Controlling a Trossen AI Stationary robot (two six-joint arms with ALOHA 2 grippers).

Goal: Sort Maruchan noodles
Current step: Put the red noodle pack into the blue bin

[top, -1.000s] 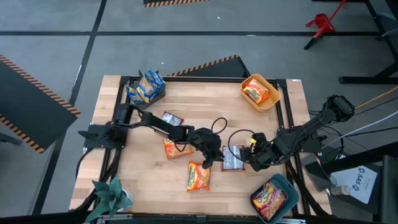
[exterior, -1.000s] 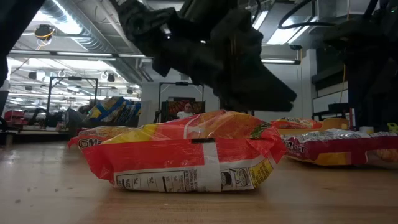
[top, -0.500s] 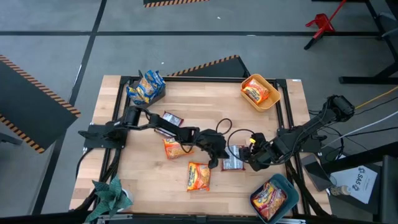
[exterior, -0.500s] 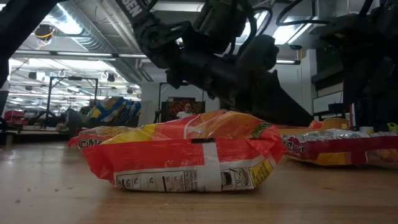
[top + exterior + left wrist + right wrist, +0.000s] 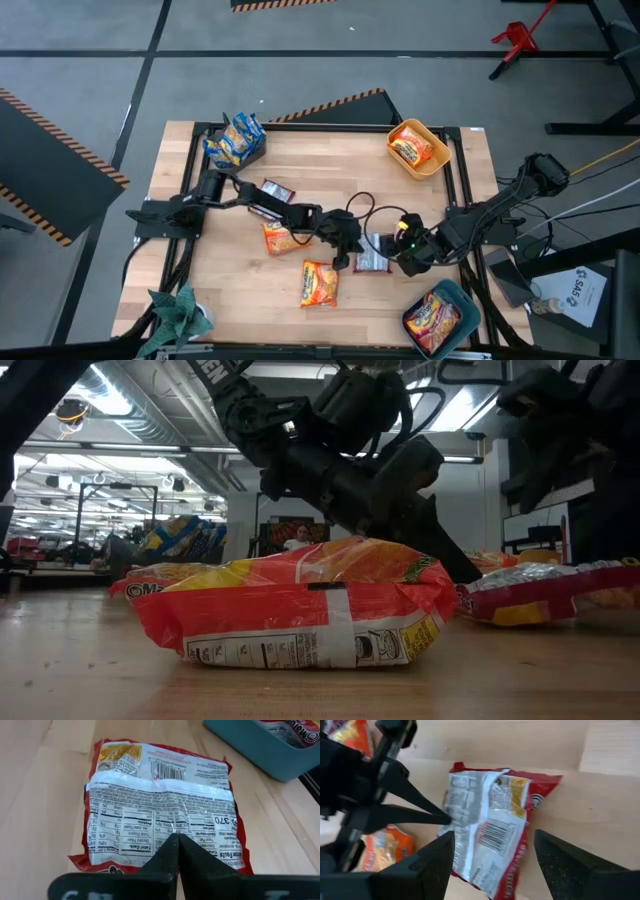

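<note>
Silver-and-red packet [image 5: 373, 262] lies label side up near the middle of the desk, toward the front right, and the left gripper [image 5: 176, 838] has just closed on it: a second ago its fingers stood slightly open just above, now they meet in a point on the film at the silver packet's left edge. In the low view that packet's [image 5: 545, 595] right end tilts up where before it lay flat, but the left gripper has come down and no lift has started yet; likely bound for one of the bins. Right gripper [image 5: 492, 857] sits just right of the same packet with fingers well apart, straddling its end, gripping nothing; it has closed in slightly. Another orange packet [image 5: 280, 238] lies in front of the left arm, partly under it; a silver one [image 5: 276, 191] sits toward the back left. Grey bin [image 5: 232, 143] at the back left corner holds blue-and-yellow packets, yellow bin [image 5: 440, 152] at the back right an orange one, teal bin [image 5: 462, 300] at the front right corner orange too. Packets are thin crinkly glossy plastic, flat rectangles with crimped seams, puffed slightly; wood-grain desk top, smooth.
</note>
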